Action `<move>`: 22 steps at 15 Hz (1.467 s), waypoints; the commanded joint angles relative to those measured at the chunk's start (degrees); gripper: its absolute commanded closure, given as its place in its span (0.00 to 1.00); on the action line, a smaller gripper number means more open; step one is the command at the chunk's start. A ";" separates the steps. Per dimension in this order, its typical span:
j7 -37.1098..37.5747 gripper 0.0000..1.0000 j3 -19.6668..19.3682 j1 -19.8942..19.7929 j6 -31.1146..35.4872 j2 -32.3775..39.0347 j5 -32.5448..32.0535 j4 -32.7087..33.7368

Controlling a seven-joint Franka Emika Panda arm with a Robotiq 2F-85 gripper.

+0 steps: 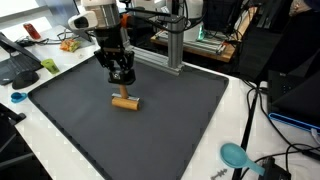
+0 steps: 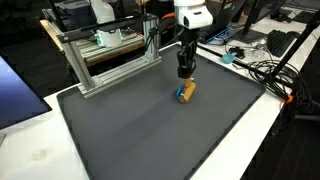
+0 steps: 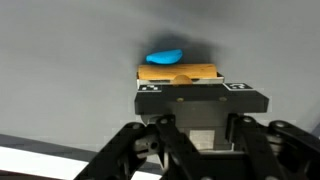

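The small tan wooden roller with a handle is looking light, stiff and sturdy, with dry sides that should not be slipping. Pinching across its narrow wooden handle is seeming the surest hold. It is being held upright over the dark grey matted surface. The black two-fingered gripper is holding the roller by its handle. Its fingers are clenched around it. In the wrist view the roller is sitting straight ahead of the gripper.
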 commanded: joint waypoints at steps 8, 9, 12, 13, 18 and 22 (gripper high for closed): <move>11.56 0.78 -3.49 4.35 -4.67 1.37 -5.26 -0.38; 13.05 0.78 -4.03 4.80 -4.01 1.02 -5.95 -0.69; 13.89 0.78 -3.84 4.94 -1.44 -0.05 -5.49 -1.64; 14.63 0.78 -4.03 5.18 -0.47 -0.67 -5.79 -2.17; 18.36 0.78 -5.33 6.29 6.46 -3.66 -8.17 -5.55; 20.11 0.78 -6.18 6.94 7.73 -6.29 -10.07 -8.31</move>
